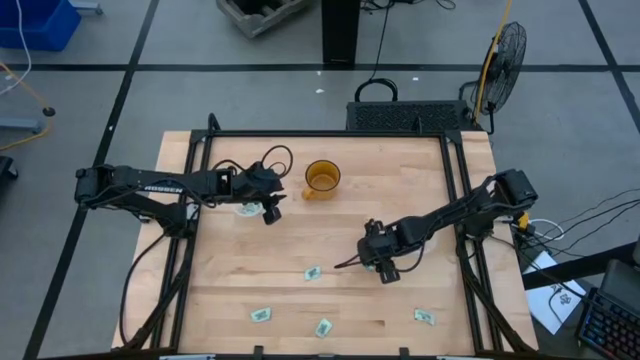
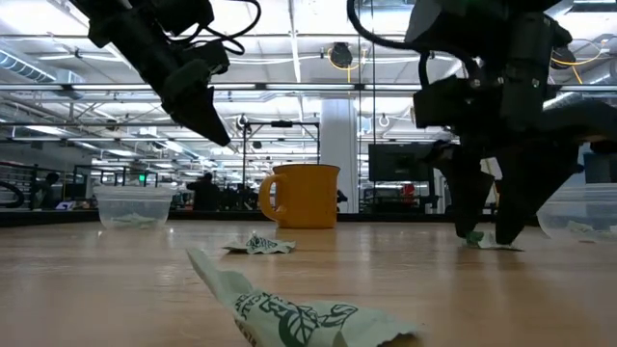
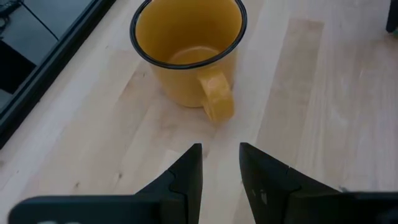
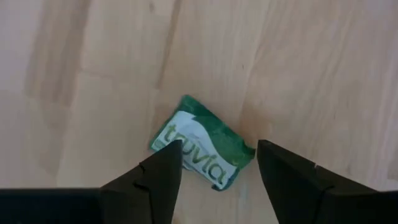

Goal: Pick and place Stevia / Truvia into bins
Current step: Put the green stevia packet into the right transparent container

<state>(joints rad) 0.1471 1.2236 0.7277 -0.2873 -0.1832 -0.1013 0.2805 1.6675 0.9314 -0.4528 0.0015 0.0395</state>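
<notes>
A green and white Truvia sachet (image 4: pixel 202 149) lies flat on the wooden table, at the table's right middle. My right gripper (image 4: pixel 217 168) is open and points steeply down over it, one finger on each side; in the low view its fingertips (image 2: pixel 487 231) reach table height. Several more sachets (image 1: pixel 313 272) (image 1: pixel 260 315) (image 1: pixel 323 327) (image 1: pixel 425 317) lie toward the near edge. My left gripper (image 3: pixel 221 168) hovers open and holds nothing, just short of the amber mug (image 3: pixel 189 53). Two clear cups (image 2: pixel 135 207) (image 2: pixel 583 217) stand at the left and right. My right gripper comes at the sachet from above, its fingers across the sachet's length. One fingertip (image 4: pixel 168 162) overlaps the sachet's white end (image 4: pixel 171 140). I cannot tell whether it touches it. The sachet lies flat on the table.
The amber mug (image 1: pixel 322 178) stands upright at the table's far middle, handle toward the near edge. A black frame rail (image 1: pixel 330 135) runs around the table. One clear cup (image 1: pixel 245 208) sits partly under my left arm. Bare wood lies between the two grippers.
</notes>
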